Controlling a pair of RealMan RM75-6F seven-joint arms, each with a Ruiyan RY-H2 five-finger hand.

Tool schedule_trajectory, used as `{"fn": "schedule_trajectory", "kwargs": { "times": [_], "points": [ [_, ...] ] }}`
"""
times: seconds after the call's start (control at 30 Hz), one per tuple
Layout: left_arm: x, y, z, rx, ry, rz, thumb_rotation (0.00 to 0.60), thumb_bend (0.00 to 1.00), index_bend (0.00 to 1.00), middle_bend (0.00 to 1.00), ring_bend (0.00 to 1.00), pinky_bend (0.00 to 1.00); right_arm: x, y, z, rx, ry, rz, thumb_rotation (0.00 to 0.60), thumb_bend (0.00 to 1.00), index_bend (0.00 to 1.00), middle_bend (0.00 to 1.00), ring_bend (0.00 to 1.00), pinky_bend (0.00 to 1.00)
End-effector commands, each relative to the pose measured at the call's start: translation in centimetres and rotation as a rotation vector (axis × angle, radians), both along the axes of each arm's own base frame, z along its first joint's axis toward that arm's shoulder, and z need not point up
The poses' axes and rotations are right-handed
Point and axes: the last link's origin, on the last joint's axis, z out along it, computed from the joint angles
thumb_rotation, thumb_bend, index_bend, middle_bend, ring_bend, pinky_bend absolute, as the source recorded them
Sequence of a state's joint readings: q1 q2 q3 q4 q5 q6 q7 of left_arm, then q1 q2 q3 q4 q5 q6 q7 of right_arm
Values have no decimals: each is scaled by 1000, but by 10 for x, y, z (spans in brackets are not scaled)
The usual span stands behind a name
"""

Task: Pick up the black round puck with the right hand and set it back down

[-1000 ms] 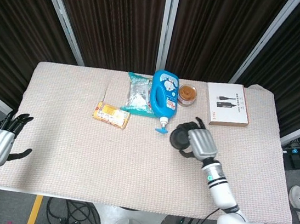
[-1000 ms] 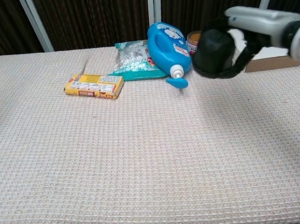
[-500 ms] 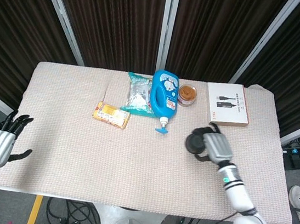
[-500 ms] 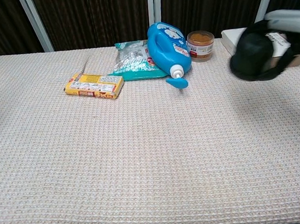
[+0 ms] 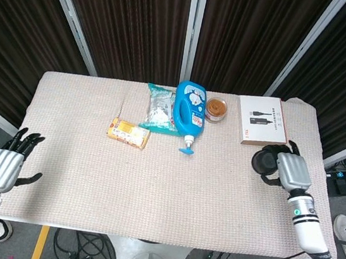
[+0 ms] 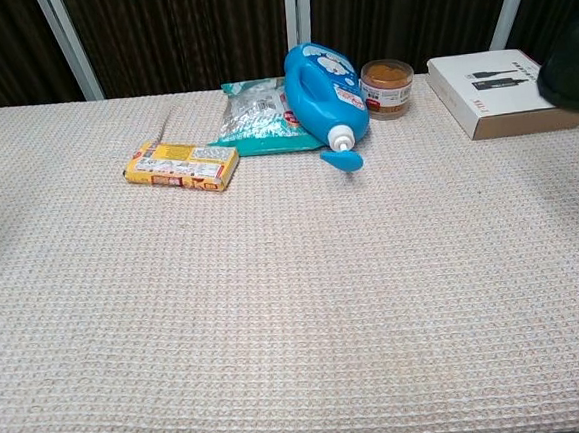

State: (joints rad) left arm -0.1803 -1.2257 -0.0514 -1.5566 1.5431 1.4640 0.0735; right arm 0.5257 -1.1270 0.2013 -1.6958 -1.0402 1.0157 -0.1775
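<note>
The black round puck [image 5: 263, 161] is held in my right hand [image 5: 290, 170] above the right side of the table, just below the white box. In the chest view only a dark piece of the puck [image 6: 571, 72] shows at the right edge, and the hand itself is out of that frame. My left hand [image 5: 3, 167] hangs off the table's left front corner, fingers spread and holding nothing.
A white box [image 5: 262, 120] lies at the back right. A blue bottle [image 5: 189, 110] lies on its side at the back centre, with a brown-lidded jar [image 5: 216, 108], a green-white packet [image 5: 159, 108] and a yellow packet [image 5: 128, 132] nearby. The table [image 5: 152, 190] is covered in beige woven cloth.
My right hand has carried the puck steadily to the right, from beside the blue bottle's cap to near the table's right edge. The left hand has barely moved.
</note>
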Motion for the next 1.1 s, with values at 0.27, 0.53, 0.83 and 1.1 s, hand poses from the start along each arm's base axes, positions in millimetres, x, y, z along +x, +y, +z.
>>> {"fn": "schedule_trajectory", "kwargs": {
  "times": [0.27, 0.53, 0.83, 1.1],
  "points": [
    [-3, -2, 7, 23, -4, 19, 600, 132, 174, 136, 32, 289, 112, 5, -91, 139, -84, 279, 600, 232, 444, 522, 182, 0],
    [1, 0, -1, -10, 10, -4, 600, 132, 174, 136, 32, 289, -48, 29, 34, -94, 53, -98, 600, 231, 443, 520, 176, 0],
    [-4, 0, 1, 12, 47, 3, 600, 133, 174, 136, 32, 289, 60, -4, -76, 183, 9, 242, 600, 232, 442, 517, 175, 0],
    [-5, 1, 2, 14, 46, 0, 600, 133, 174, 136, 31, 289, 111, -7, -115, 170, 0, 309, 600, 225, 437, 509, 175, 0]
  ]
}}
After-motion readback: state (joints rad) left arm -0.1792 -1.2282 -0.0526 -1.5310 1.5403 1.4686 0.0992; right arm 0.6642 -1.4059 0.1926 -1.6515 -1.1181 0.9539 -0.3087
